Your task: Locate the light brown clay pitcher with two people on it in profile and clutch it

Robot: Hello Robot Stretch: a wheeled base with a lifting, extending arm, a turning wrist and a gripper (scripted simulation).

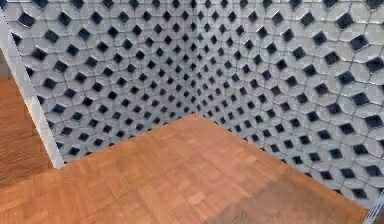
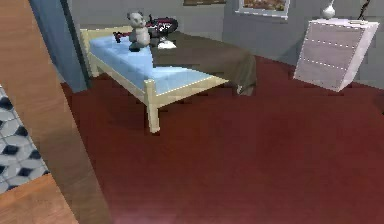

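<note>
On top of a white dresser (image 2: 335, 55) at the arm side view's upper right stands a small white vase-like vessel (image 2: 328, 10). A thin dark stem (image 2: 361, 8) rises beside it. On the bed (image 2: 150, 62) sits a pale stuffed toy (image 2: 138, 32), with dark items (image 2: 163, 28) next to it.
In the forward view, two walls with a black-and-white geometric pattern (image 1: 250, 70) meet in a corner over wooden parquet (image 1: 190, 175). In the arm side view, a wooden door frame (image 2: 45, 120) stands at the left. Dark red floor (image 2: 240, 150) spreads before the bed, whose brown blanket (image 2: 215, 55) hangs over its foot.
</note>
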